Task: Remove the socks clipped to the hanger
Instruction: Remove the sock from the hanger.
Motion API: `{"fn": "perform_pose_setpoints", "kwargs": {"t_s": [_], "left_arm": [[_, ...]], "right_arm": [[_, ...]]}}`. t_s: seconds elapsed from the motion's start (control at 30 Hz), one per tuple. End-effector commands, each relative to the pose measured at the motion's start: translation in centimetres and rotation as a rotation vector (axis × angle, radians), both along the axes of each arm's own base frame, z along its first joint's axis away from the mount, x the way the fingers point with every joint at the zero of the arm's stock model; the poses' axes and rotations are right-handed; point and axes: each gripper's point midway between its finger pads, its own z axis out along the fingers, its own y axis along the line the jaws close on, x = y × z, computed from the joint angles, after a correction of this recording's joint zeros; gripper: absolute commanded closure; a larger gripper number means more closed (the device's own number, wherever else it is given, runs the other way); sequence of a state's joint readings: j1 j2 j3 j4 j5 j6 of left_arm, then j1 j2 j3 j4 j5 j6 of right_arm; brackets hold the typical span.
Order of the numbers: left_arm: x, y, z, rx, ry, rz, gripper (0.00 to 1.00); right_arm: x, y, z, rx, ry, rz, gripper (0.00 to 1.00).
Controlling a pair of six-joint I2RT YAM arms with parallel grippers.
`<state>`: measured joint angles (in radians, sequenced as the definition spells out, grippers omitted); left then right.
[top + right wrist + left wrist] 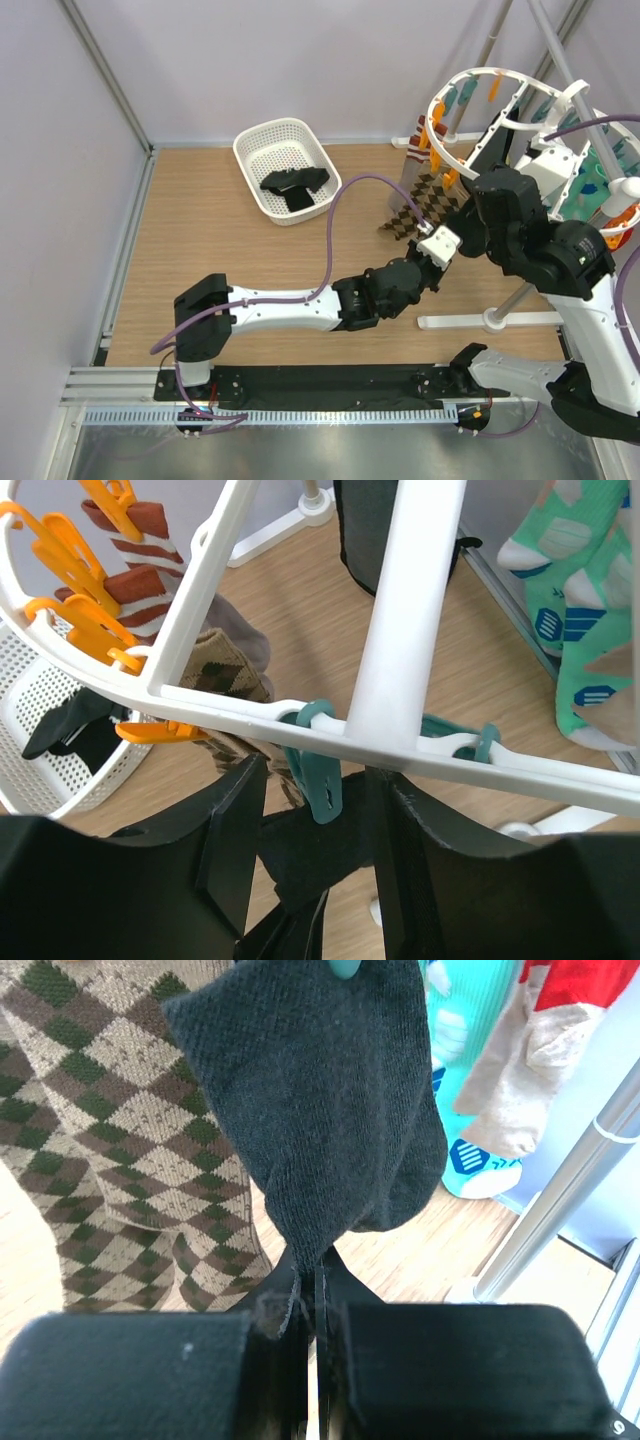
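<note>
A black sock (pixel 320 1100) hangs from a teal peg (pixel 322 780) on the white hanger (pixel 400 600). My left gripper (pixel 318 1270) is shut on the sock's lower tip, well above the wooden floor. My right gripper (pixel 318 780) is up at the hanger's rim, open, with one finger on each side of that teal peg and a gap showing on both sides. The black sock (pixel 330 850) dangles below between those fingers. A brown-and-cream diamond sock (pixel 110 1140) hangs to the left. Teal socks (pixel 580 620) and a red-and-beige sock (pixel 540 1050) hang to the right.
A white perforated basket (pixel 250 155) at the back left holds a black sock (pixel 295 185). Orange pegs (pixel 70 555) and a red striped sock (pixel 140 580) line the hanger's left rim. The stand's metal pole (pixel 560 1200) and white foot (pixel 490 321) are close on the right.
</note>
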<state>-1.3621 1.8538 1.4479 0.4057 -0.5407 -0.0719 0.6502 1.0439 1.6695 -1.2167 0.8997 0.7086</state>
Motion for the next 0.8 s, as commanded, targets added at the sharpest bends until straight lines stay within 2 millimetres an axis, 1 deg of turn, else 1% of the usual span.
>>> {"fn": "perform_pose_setpoints", "kwargs": {"t_s": [0.0, 0.03, 0.07, 0.13, 0.23, 0.33, 0.4, 0.43, 0.47, 0.5, 0.63, 0.67, 0.73, 0.77], "left_arm": [[0.3, 0.2, 2.8, -0.078, -0.016, 0.033, 1.00], [0.4, 0.2, 3.1, -0.077, -0.023, 0.039, 1.00], [0.5, 0.2, 3.1, -0.074, -0.026, 0.046, 1.00], [0.8, 0.3, 3.1, -0.064, -0.038, 0.065, 1.00], [1.1, 0.4, 2.8, -0.054, -0.048, 0.085, 1.00], [1.4, 0.5, 2.6, -0.047, -0.060, 0.114, 1.00], [1.3, 0.7, 3.0, -0.017, -0.103, 0.146, 1.00], [1.6, 1.1, 3.3, -0.011, -0.113, 0.187, 1.00], [1.4, 0.9, 3.1, -0.003, -0.126, 0.197, 1.00], [1.5, 1.1, 3.5, 0.013, -0.150, 0.212, 1.00], [1.6, 2.0, 4.3, 0.031, -0.195, 0.267, 1.00], [1.4, 2.1, 4.4, 0.040, -0.205, 0.277, 1.00], [1.6, 2.4, 4.9, 0.060, -0.243, 0.303, 1.00], [1.4, 2.5, 4.9, 0.072, -0.252, 0.318, 1.00]], "right_arm": [[-1.0, -1.3, 2.6, 0.038, -0.025, -0.064, 0.49], [-1.2, -1.5, 1.7, -0.027, 0.055, -0.073, 0.50], [-1.7, -2.0, 3.1, -0.009, 0.037, -0.081, 0.50], [-2.3, -2.5, 3.3, -0.048, 0.081, -0.089, 0.50], [-2.6, -2.7, 3.6, -0.022, 0.063, -0.088, 0.51], [-2.0, -1.9, 2.8, -0.024, 0.096, -0.077, 0.50], [-2.0, -1.9, 2.5, -0.015, 0.095, -0.092, 0.50], [-1.7, -1.8, 2.6, 0.000, 0.078, -0.092, 0.49], [-1.7, -1.6, 2.3, -0.002, 0.081, -0.085, 0.49], [-1.9, -1.7, 2.9, 0.033, 0.041, -0.075, 0.49], [-1.9, -1.1, 2.8, 0.046, 0.038, -0.032, 0.50], [-1.8, -0.6, 2.5, 0.046, 0.053, -0.004, 0.49], [-1.5, -0.1, 1.7, 0.038, 0.074, 0.012, 0.50], [-1.4, 0.1, 1.4, 0.034, 0.081, 0.018, 0.50]]}}
